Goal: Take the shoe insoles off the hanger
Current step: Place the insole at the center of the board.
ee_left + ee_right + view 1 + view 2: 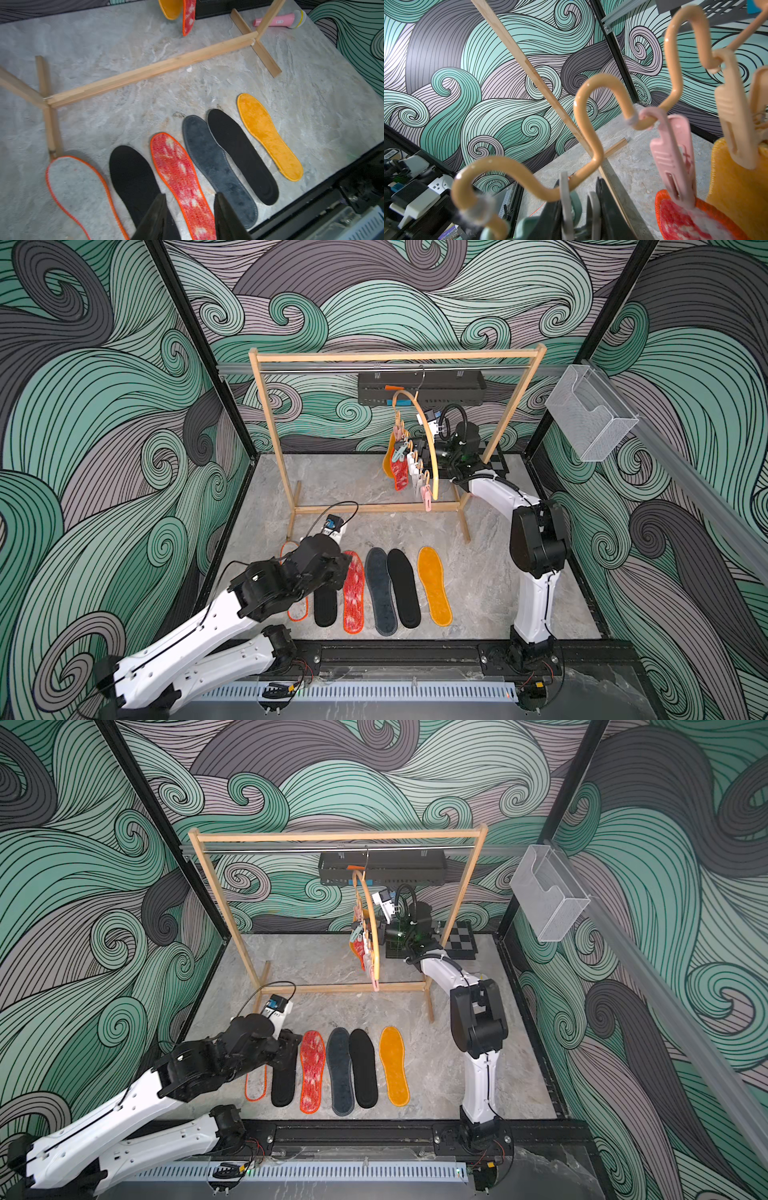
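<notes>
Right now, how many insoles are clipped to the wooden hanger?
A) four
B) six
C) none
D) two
D: only a mustard yellow insole and a red-white mottled insole hang from pegs on the hanger.

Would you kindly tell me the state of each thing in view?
Hanger: hung on rack.
Mustard insole on hanger: pegged.
Red-white insole on hanger: pegged.
Six insoles on table: lying flat, unpegged.
Left end effector: open, empty.
Right end effector: shut on grey clothespeg.
</notes>
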